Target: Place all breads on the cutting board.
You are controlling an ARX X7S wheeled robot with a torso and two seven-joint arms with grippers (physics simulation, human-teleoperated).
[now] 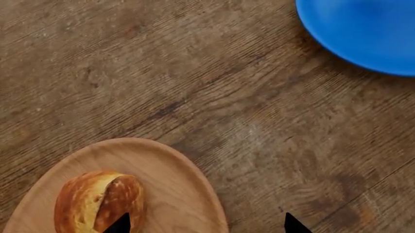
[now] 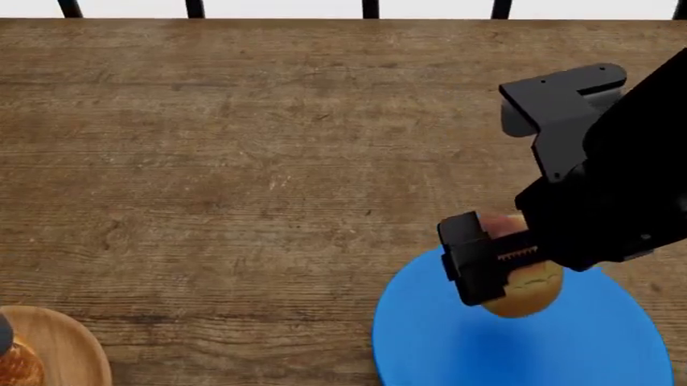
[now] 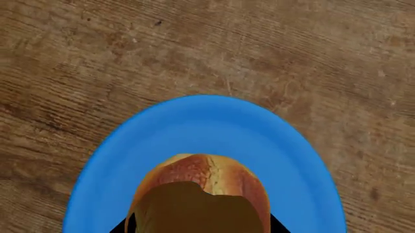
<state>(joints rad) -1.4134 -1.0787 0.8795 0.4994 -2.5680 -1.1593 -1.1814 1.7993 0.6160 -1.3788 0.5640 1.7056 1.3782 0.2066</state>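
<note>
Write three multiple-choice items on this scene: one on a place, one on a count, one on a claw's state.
1. Where does the darker brown crusty roll lie?
A. on the round light wooden plate
B. on the bare table
C. on the blue plate

2. How many plates show in the head view?
A. one
B. two
C. three

3. What is the right claw doing?
A. hanging open and empty
B. gripping the golden-brown oval roll over the round blue plate
C. pressing on the wood table

Answers: 1 A, the left wrist view shows it there. 2 B, blue and wooden. 3 B, jaws clamp the roll.
</note>
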